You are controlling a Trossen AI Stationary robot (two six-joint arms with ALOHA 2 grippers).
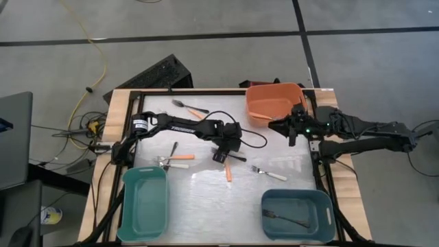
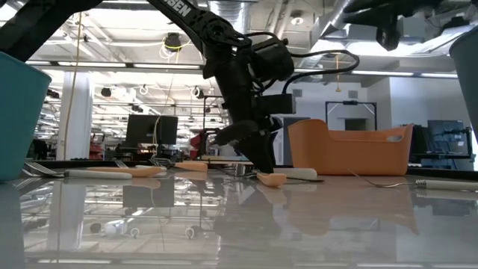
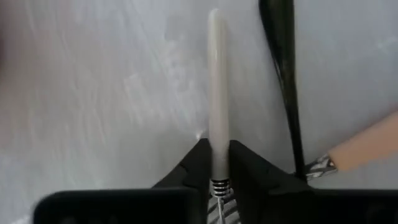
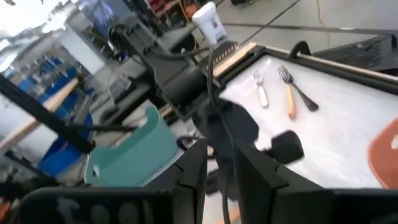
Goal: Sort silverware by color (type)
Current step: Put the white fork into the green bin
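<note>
Starting at the counter's (image 1: 206, 199) front edge, two teal bins sit at the corners: the left teal bin (image 1: 144, 202), and the right teal bin (image 1: 322, 206) with a black-handled fork (image 1: 285, 218) lying in it. Behind them, loose silverware lies on the counter: an orange-handled piece (image 1: 228, 171) near the middle, a white-handled fork (image 1: 269, 173) to its right, and a small cluster (image 1: 175, 159) with orange and black handles to the left.

At mid-counter the left hand (image 3: 217, 149) is down on the surface, its fingers pinched narrowly on a white-handled piece (image 3: 215, 74) just above the metal collar. A black handle (image 3: 283, 62) lies just beside it, and an orange handle (image 3: 367, 143) a little farther off.

Farther back, the right hand (image 1: 291, 130) hovers by the front rim of the orange bin (image 1: 274, 101); it is partly open and empty. At the far edge, a fork with a dark handle (image 1: 180, 103) and another orange-handled piece (image 1: 197, 112) lie together.
</note>
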